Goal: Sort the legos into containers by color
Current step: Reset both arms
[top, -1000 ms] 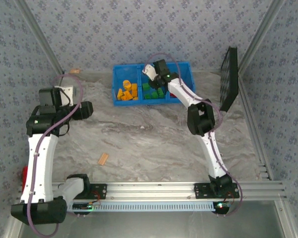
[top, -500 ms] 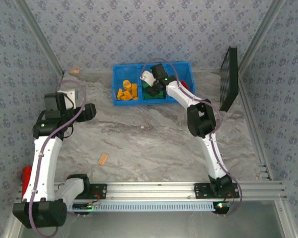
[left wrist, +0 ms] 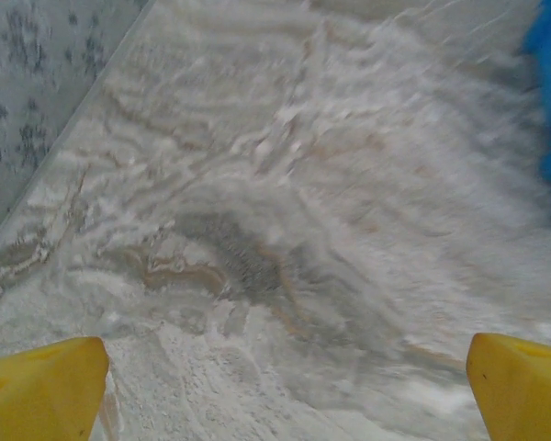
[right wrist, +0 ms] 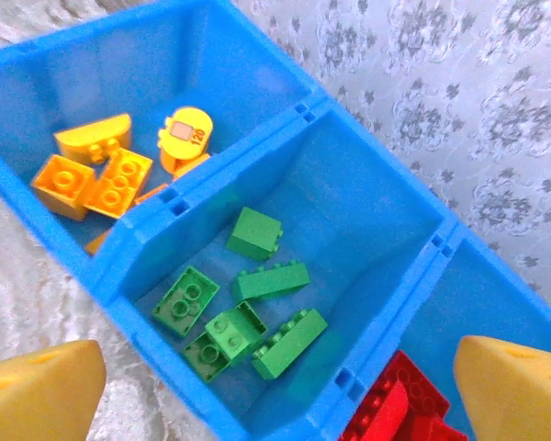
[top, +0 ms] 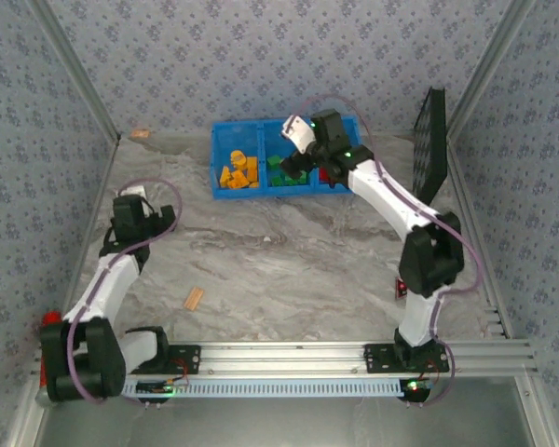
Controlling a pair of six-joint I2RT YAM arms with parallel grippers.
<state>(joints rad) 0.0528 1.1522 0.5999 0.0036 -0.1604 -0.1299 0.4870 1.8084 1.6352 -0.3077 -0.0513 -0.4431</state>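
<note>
Here, the blue bin (top: 238,130) is sitting at the upper middle of the top view, and its three side-by-side compartments are holding small, glossy, studded legos (right wrist: 254,232) separated by colour. The right arm is stretching up the frame with its wrist over the bin, and the right gripper (right wrist: 275,390) is hanging wide and empty above the middle compartment. The left arm is folding back at the left, its left gripper (left wrist: 275,395) gaping just as wide over the bare marbled table (left wrist: 285,230). Six green bricks (right wrist: 271,278) are lying loose in the middle compartment, at least four orange-yellow pieces (right wrist: 119,179) are showing in the left one, and the red ones (right wrist: 409,404) are bunching too tightly at the lower right to count.
</note>
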